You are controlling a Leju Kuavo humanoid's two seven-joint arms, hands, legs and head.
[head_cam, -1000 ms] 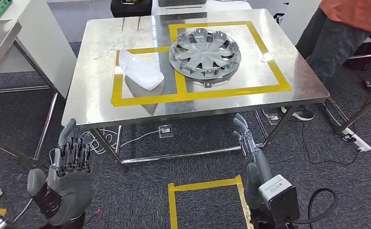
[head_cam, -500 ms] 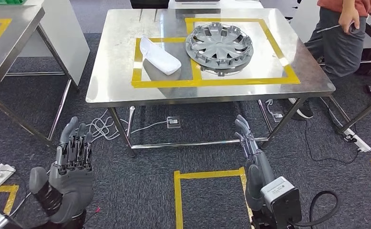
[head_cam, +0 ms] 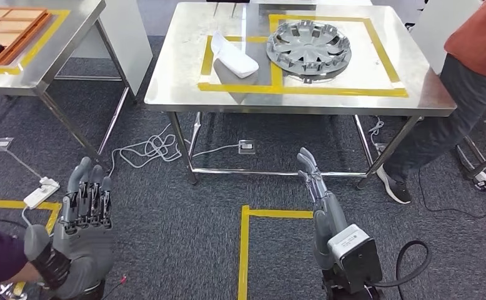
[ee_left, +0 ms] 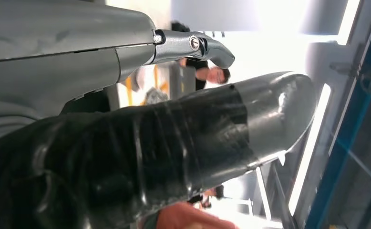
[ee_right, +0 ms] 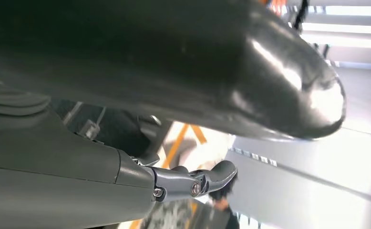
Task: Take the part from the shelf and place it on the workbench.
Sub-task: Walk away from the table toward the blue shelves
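Observation:
A white plastic part (head_cam: 233,55) lies on the steel workbench (head_cam: 290,101), inside the left yellow-taped square. A grey wheel cover (head_cam: 308,44) lies in the larger taped square to its right. My left hand (head_cam: 84,226) hangs low at the left, over the carpet and well short of the bench, fingers straight and side by side, holding nothing. My right hand (head_cam: 320,199) hangs low in the middle, fingers stretched toward the bench, also empty. The wrist views show the left hand (ee_left: 126,143) and the right hand (ee_right: 174,71) close up.
A second steel table (head_cam: 37,56) with an orange tray (head_cam: 6,28) stands at the left. A person (head_cam: 459,87) in an orange top stands at the bench's right corner. Cables and a power strip (head_cam: 40,192) lie on the carpet. Yellow tape (head_cam: 245,250) marks the floor.
The whole view has shifted: the workbench now sits farther away and to the right, the left table with the tray has come into view. The person has stepped closer to the bench. Both hands stay empty.

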